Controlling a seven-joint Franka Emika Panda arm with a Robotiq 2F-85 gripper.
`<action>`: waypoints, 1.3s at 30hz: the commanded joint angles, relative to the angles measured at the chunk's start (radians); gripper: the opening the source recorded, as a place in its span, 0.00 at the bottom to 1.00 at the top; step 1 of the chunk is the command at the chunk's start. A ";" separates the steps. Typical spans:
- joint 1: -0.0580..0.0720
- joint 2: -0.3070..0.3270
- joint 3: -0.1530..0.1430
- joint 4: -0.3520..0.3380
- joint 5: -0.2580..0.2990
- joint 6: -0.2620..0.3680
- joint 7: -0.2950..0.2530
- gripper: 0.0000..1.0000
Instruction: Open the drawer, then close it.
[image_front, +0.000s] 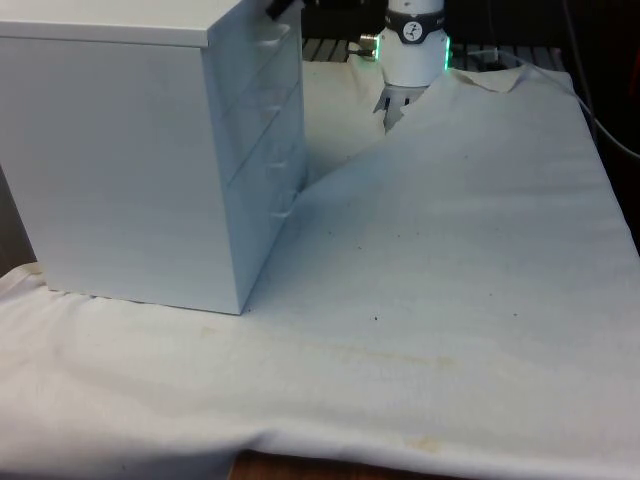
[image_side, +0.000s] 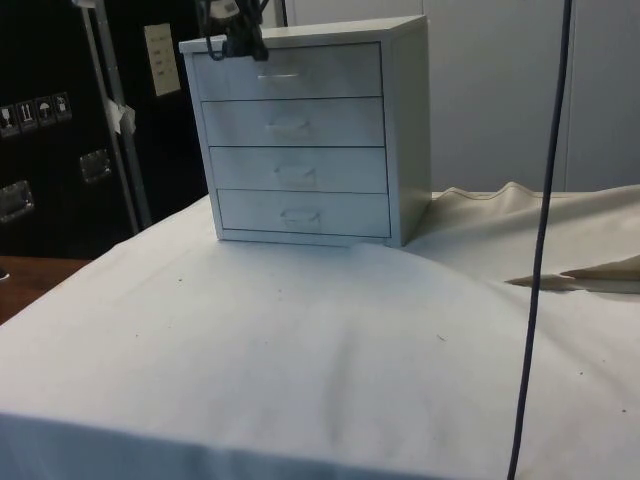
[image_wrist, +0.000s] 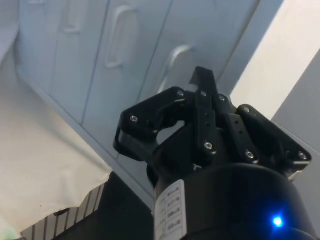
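Drawers, four of them, are stacked one above another in a white chest of drawers standing on the table's white cloth. All four fronts sit flush with the chest's frame, so every drawer is shut and nothing inside any of them can be seen.

Each front carries one small pale handle at its middle. In the side view the top drawer has the thinnest, most bar-like handle, and the three below it have rounded loop handles. From the front view the chest turns one plain side panel to the camera, and the drawer fronts run away along its right face, their handles showing as small bumps.

The chest is boxy, matt white with a flat top slightly overhanging, and stands square on the cloth, which is rumpled into a ridge beside it and behind it.

Beside the top drawer's upper corner, just at the chest's top edge, hangs the black gripper. In the wrist view the gripper points at the drawer fronts, near a loop handle without touching it, its fingers drawn together with nothing between them.
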 joint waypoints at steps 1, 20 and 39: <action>0.001 -0.004 0.007 0.000 0.017 -0.003 -0.002 0.00; 0.005 -0.003 0.049 0.006 0.137 0.015 0.005 0.00; 0.008 0.003 0.080 0.012 0.214 0.025 0.014 0.00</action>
